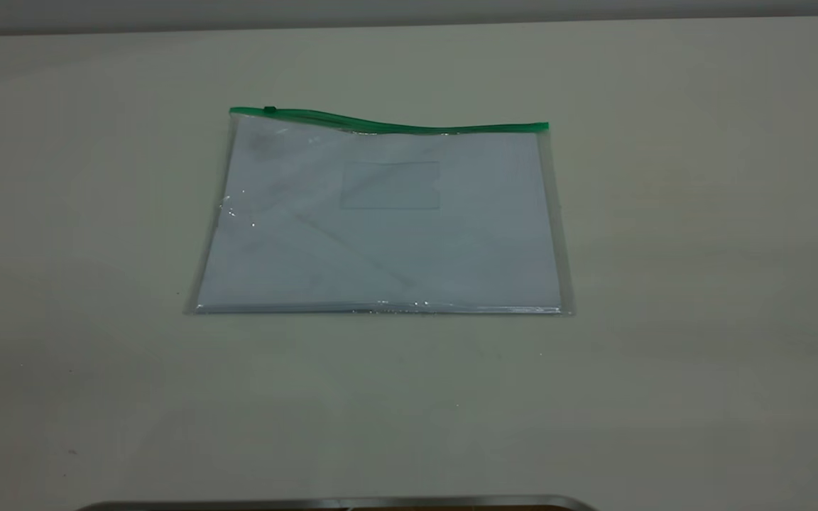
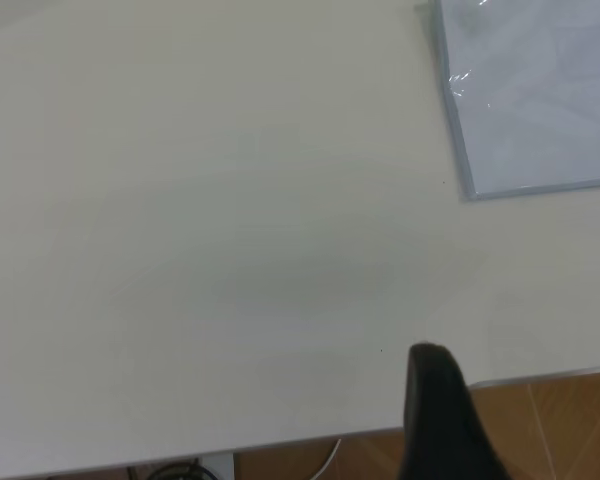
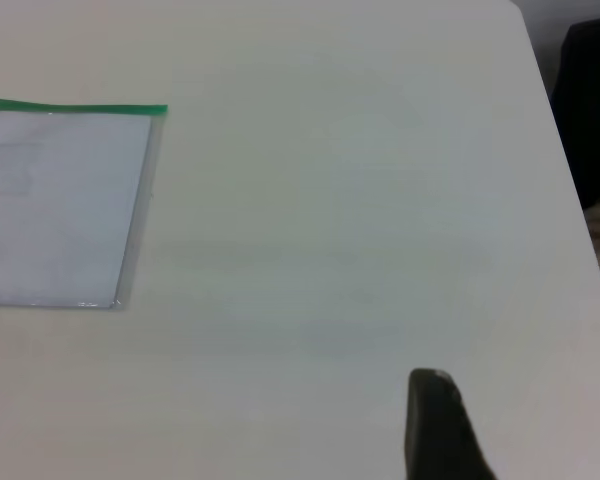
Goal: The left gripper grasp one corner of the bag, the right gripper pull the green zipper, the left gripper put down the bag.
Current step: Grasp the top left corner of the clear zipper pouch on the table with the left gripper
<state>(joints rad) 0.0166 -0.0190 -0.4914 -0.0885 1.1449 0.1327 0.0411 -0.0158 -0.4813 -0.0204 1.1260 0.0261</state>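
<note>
From outside, the bag (image 1: 380, 220) lies flat on the counter (image 1: 700, 284), green zipper (image 1: 388, 124) on its far edge; each wrist view shows one tool finger, left tool (image 2: 440, 420) and right tool (image 3: 440, 430), well apart from the bag, grip unclear.

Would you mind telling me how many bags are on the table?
1. The bag lies flat mid-table, green zipper along its far edge. Nothing seems hidden.

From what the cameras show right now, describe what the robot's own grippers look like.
Very little of them shows. The left gripper appears in its wrist view as one black finger, rounded at the tip and widening toward the base. The right gripper looks the same in its wrist view: a plain black, round-tipped finger. No cables or markings are visible, and the exterior view shows neither arm.
</note>
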